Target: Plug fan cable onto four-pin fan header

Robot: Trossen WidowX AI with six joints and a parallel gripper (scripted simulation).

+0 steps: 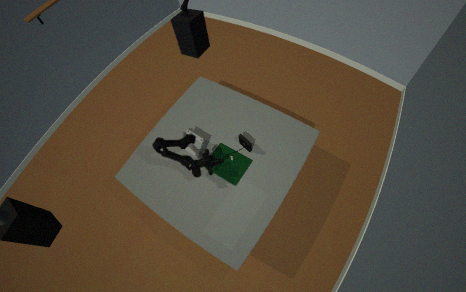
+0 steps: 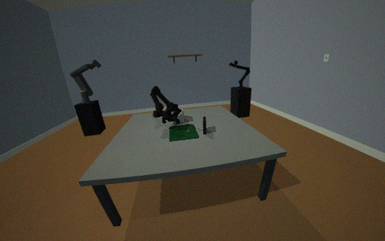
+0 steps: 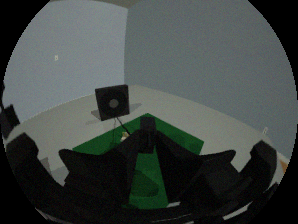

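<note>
One arm [image 1: 175,147] reaches across the grey table [image 1: 165,200] from its base toward the green board [image 1: 235,169], and its gripper [image 1: 216,161] hangs over the board's near edge. The fingers are closed on something dark and narrow — the plug [image 3: 141,141], seen in the wrist view as a small upright block between the tips, over the board. A thin black cable [image 3: 121,123] runs from it back to the fan [image 3: 109,102], a dark square frame standing upright on the table just past the board's far corner. A small pale spot sits on the board near the cable — whether it is the header [image 1: 232,158] cannot be told. Whether the plug touches the board is also unclear.
</note>
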